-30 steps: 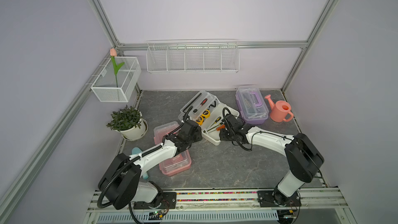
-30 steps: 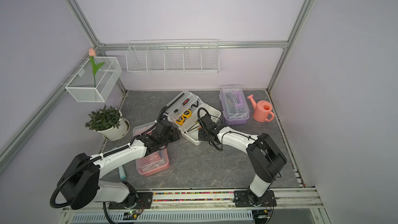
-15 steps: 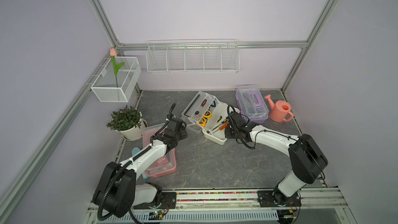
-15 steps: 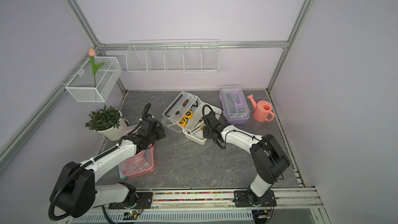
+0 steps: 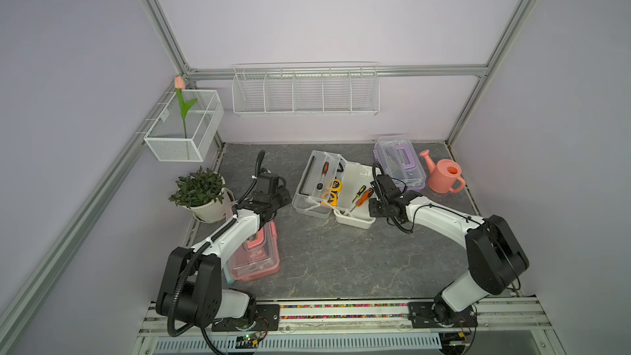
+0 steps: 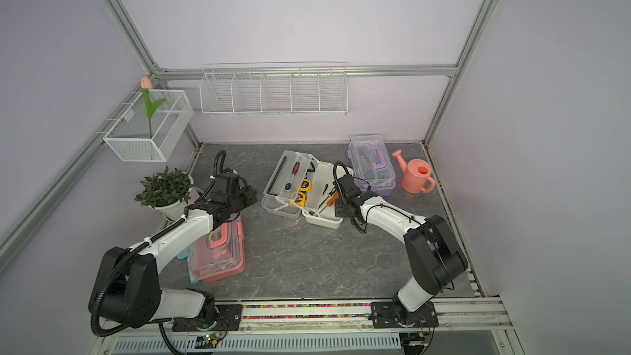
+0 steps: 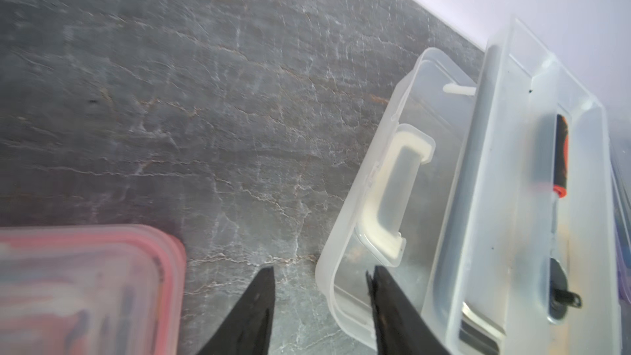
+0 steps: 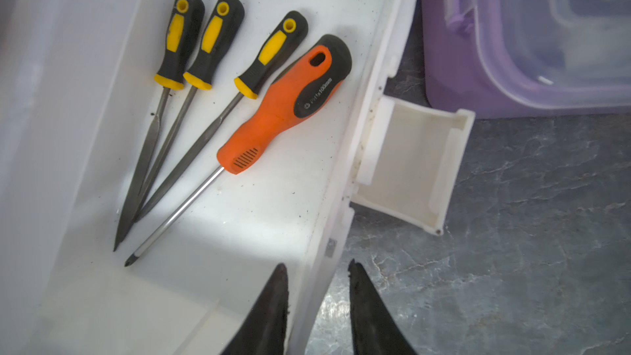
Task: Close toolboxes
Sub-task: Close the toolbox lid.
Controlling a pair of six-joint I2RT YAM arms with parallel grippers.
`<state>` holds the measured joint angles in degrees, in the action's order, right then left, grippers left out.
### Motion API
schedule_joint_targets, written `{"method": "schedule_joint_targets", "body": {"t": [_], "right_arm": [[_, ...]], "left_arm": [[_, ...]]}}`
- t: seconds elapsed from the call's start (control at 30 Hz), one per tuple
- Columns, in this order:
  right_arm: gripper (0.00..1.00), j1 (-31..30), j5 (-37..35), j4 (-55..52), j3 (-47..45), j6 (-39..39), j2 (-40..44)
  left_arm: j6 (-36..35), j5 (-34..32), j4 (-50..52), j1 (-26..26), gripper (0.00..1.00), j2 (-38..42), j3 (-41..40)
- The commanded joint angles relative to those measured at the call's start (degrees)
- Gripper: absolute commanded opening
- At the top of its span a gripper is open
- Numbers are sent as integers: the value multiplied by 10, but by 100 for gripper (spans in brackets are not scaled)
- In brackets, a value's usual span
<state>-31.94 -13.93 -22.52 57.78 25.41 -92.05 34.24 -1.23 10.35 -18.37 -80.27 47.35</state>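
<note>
The right gripper point(image 8: 316, 266) clamps the white toolbox point(image 8: 321, 220) by its right wall, probably light, slippery plastic, between its jaws; the left gripper point(image 7: 321, 269) has its jaws apart, empty.

orange screwdriver point(image 8: 283, 107), grey print on handle, perhaps "PH1x100mm"

The white toolbox point(image 8: 266, 220) is smooth translucent plastic, the tabletop point(image 8: 512, 251) matt veined stone, the screwdriver point(image 8: 246, 145) shaft shiny metal.
</note>
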Motion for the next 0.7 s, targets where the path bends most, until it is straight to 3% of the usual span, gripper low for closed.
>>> {"method": "schedule_joint_targets", "body": {"t": [0.0, 0.2, 0.5, 0.67], "right_arm": [[33, 3, -1, -36, 4, -18, 2], [34, 3, 9, -30, 10, -18, -5], [34, 3, 13, -23, 7, -17, -2], [34, 4, 14, -23, 7, -18, -2]], "left_arm": [[14, 43, -25, 1, 48, -16, 1], [17, 75, -33, 1, 47, -53, 2], [15, 64, -39, 1, 39, -103, 9], [10, 65, -53, 1, 29, -121, 15]]}}
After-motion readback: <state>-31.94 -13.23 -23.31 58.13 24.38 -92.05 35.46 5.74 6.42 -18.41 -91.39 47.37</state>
